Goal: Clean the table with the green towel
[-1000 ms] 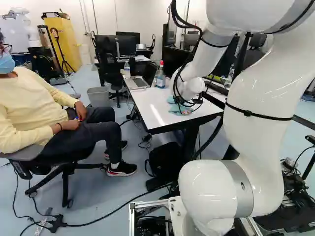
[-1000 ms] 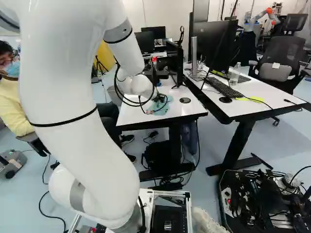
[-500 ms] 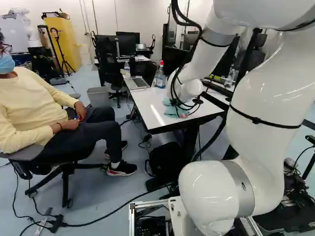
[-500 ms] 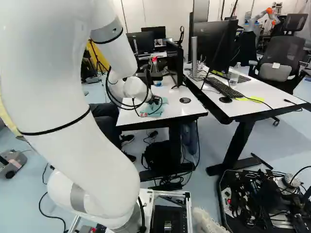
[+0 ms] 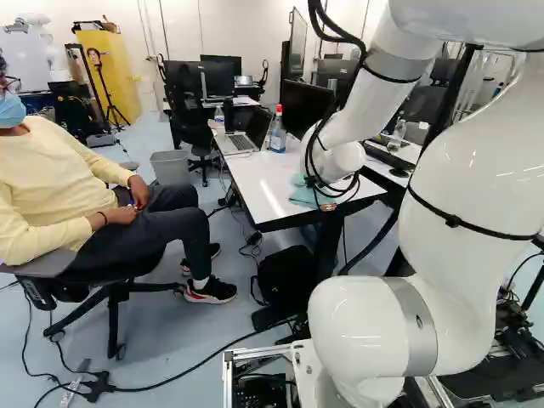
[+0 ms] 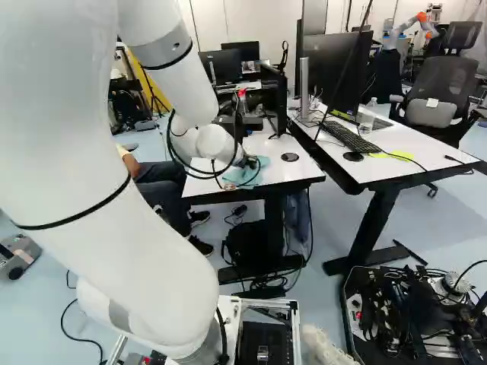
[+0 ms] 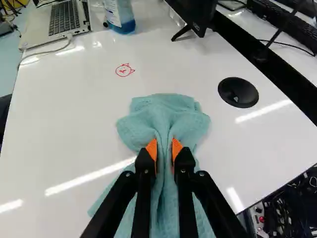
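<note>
The orange pads (image 7: 152,149) of the black two-fingered gripper (image 6: 251,162) are clenched on a raised fold of the blue-green cloth towel (image 7: 166,111), one pad on either side of it. The towel lies rumpled on the glossy white tabletop (image 7: 64,114), its far part spread ahead of the fingertips, the rest running back between and beneath the black fingers. That nearer part is partly covered by the fingers and cut off by the wrist view's edge, so its end cannot be made out there. In the left base view the towel shows just right of the middle, partly behind the white arm (image 5: 340,157) and its looping black cables; in the right base view it sits near the centre, partly screened by the gripper and cables. Farther ahead, beyond the towel, is a small red drawn face (image 7: 124,70); a round black disc (image 7: 238,92) lies well apart from the towel, toward the neighbouring table. Farthest out are a silver laptop (image 7: 62,20), a clear bottle of blue liquid (image 7: 120,17) and a black monitor (image 7: 194,15), all cut off in the wrist view. The bottle's red cap (image 5: 279,109) shows at the upper middle of the left base view.
</note>
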